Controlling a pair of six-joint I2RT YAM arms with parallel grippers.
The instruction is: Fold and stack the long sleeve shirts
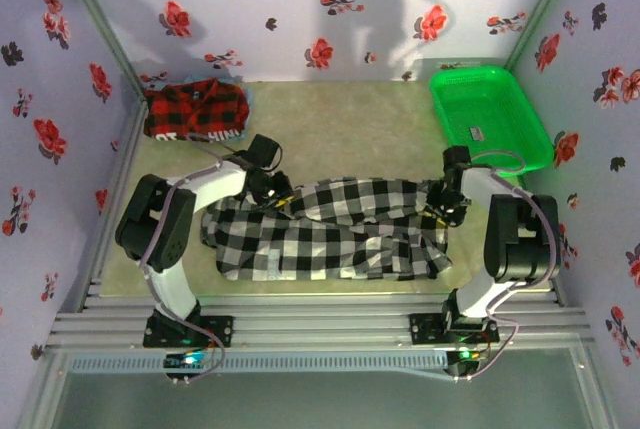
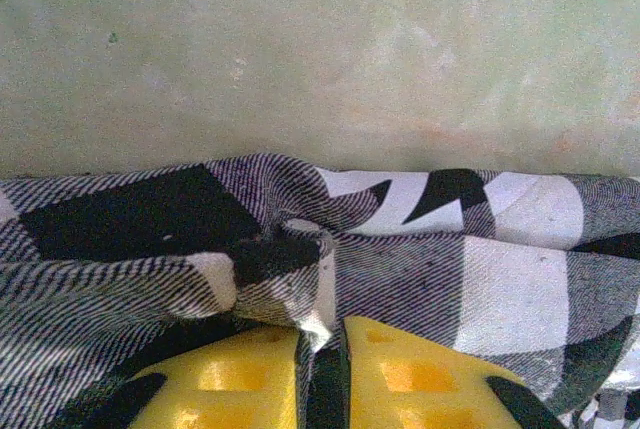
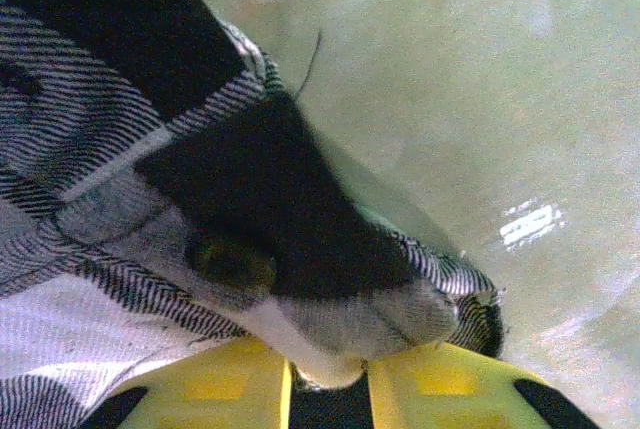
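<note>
Limp, light checked shirt (image 1: 330, 234), pinched along far edge: left pincer (image 2: 322, 334) at nine o'clock, right pincer (image 3: 328, 377) at three.

Green plastic basket (image 1: 492, 99) far-right corner, pale tabletop (image 1: 350, 129), floral walls (image 1: 300, 9) w/ red & blk flowers

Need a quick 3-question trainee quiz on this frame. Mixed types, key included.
1. True or false: the red plaid shirt lies in the green basket.
2. What does the left gripper pinch? A) the basket's rim B) the checked shirt C) nothing
3. Fill in: seen from above, the right gripper grips the checked shirt at its ____ end.
Key: 1 false, it lies in the far left corner of the table; 2 B; 3 right.
</note>
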